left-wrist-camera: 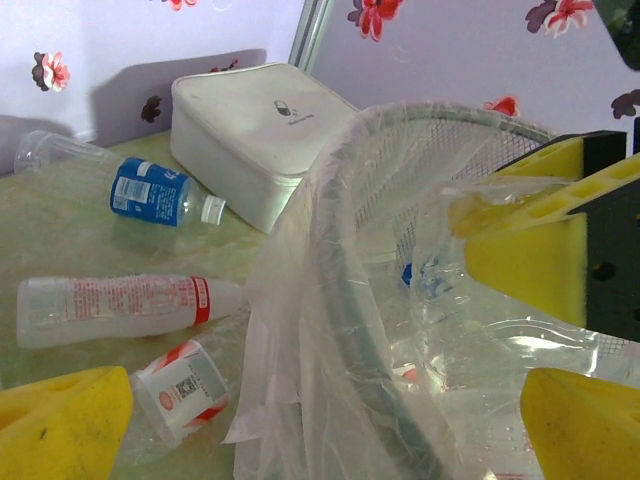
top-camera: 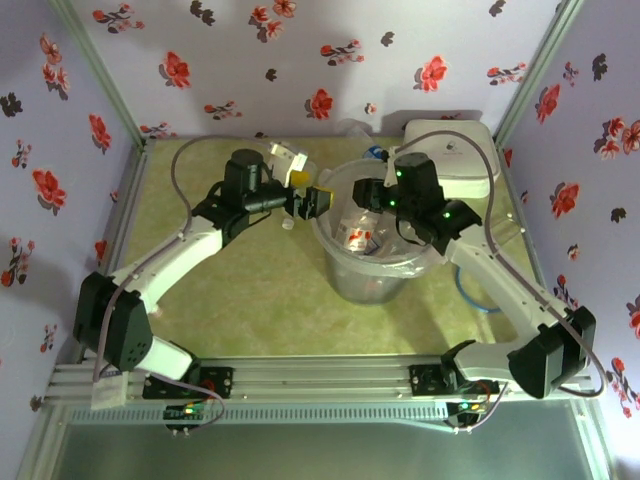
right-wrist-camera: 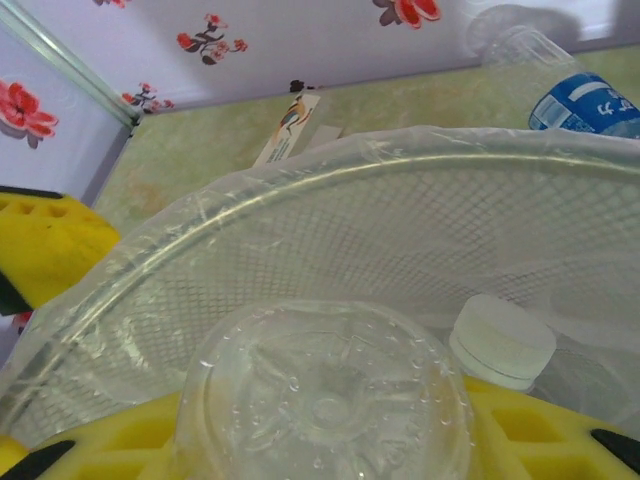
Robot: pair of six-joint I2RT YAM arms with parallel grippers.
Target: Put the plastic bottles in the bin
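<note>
The bin (top-camera: 368, 262), a round grey mesh bucket with a clear bag liner, stands mid-table. My right gripper (top-camera: 380, 200) hangs over its mouth, shut on a clear plastic bottle (right-wrist-camera: 325, 395) whose base faces the wrist camera between the yellow pads. My left gripper (top-camera: 309, 203) is open, and its yellow pads straddle the bin's left rim (left-wrist-camera: 345, 330) with nothing held. Three more bottles lie on the table behind and to the left of the bin: a blue-labelled one (left-wrist-camera: 150, 192), a red-printed one (left-wrist-camera: 120, 305) and a red-and-white-labelled one (left-wrist-camera: 180, 390). A white-capped bottle (right-wrist-camera: 500, 342) rests inside the bin.
A white rounded box (top-camera: 455, 150) sits at the back right, close to the bin. A small printed card (right-wrist-camera: 292, 125) lies on the green tabletop (top-camera: 250, 300) beyond the bin. Flowered walls and metal posts enclose the table.
</note>
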